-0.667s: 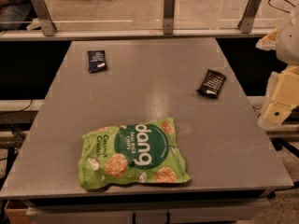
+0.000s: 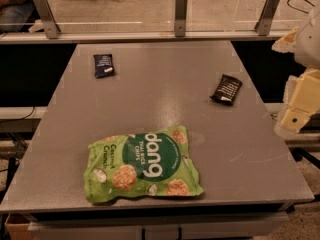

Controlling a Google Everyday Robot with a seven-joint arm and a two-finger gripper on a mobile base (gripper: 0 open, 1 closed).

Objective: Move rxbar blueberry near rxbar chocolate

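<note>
Hanging right of the table [image 2: 165, 104], the gripper [image 2: 296, 115] is found unmoved, its jaws open; blueberry [image 2: 103, 65] and chocolate [image 2: 226, 89] are left unshifted.

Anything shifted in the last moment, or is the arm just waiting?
Nothing has visibly changed. The hand is off the right edge of the table, where it was, and it has not taken hold of anything. The blueberry bar at the far left, the chocolate bar at the right and the chips bag near the front lie where they were.
</note>
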